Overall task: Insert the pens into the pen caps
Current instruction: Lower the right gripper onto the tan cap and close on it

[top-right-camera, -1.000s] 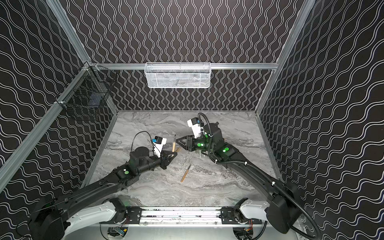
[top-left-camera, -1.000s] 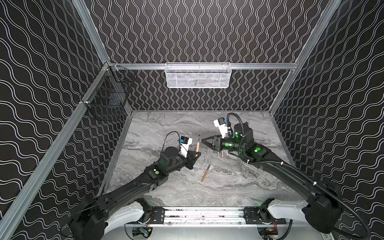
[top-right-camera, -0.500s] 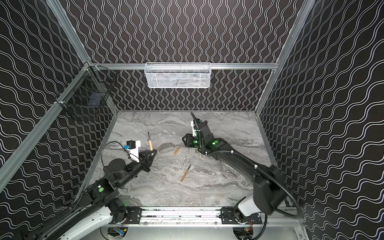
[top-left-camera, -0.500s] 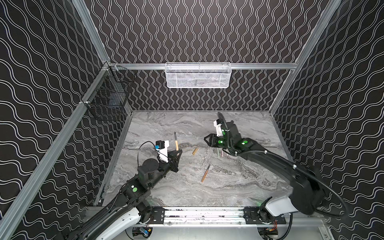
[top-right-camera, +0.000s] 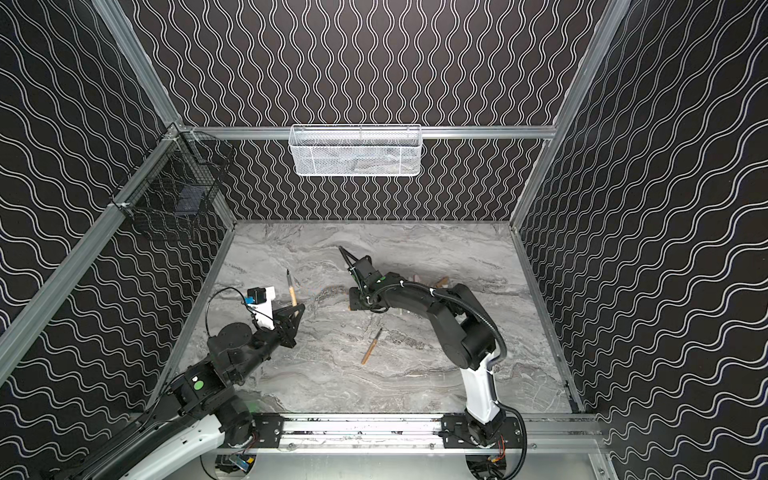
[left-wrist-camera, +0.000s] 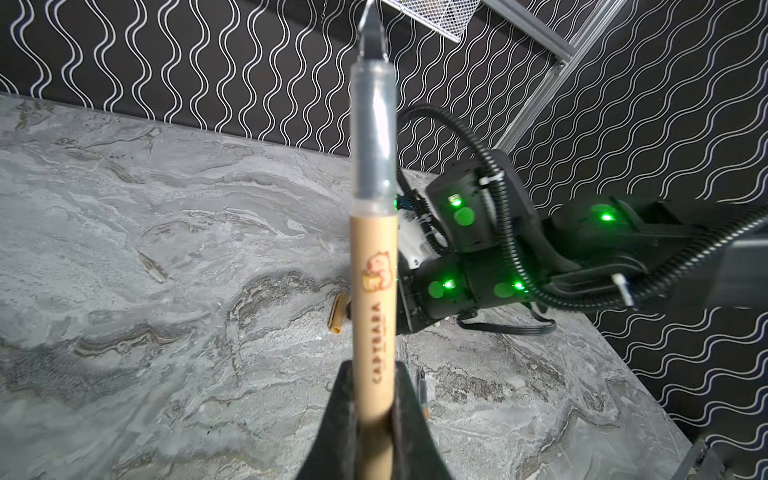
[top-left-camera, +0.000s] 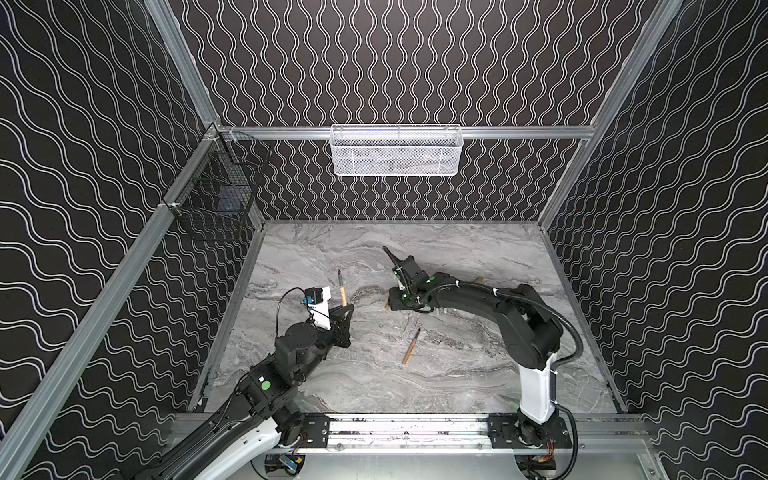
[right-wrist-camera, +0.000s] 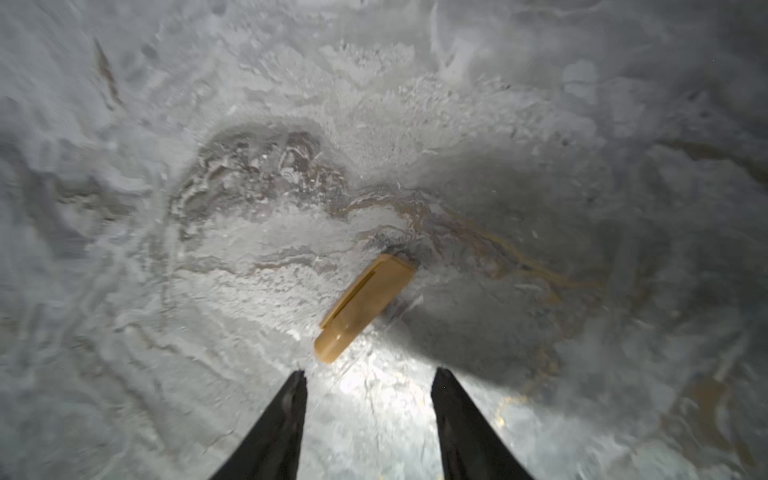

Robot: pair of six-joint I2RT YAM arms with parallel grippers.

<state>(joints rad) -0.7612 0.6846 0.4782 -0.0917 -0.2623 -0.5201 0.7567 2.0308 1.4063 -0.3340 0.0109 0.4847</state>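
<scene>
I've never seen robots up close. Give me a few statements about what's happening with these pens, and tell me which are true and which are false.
1. The left arm's fingers clamp a thin tan-orange pen, dark tip up. True.
2. The right arm's fingers grip a stubby tan-orange pen cap. False: they stand apart, and the cap lies untouched on the grey marbled table.
3. A second tan-orange pen lies flat on the table between the arms. True.
4. The held pen wears a cap. False: its tip is bare.
5. The white mesh basket stands on the table. False: it hangs from the back wall's rail.
</scene>
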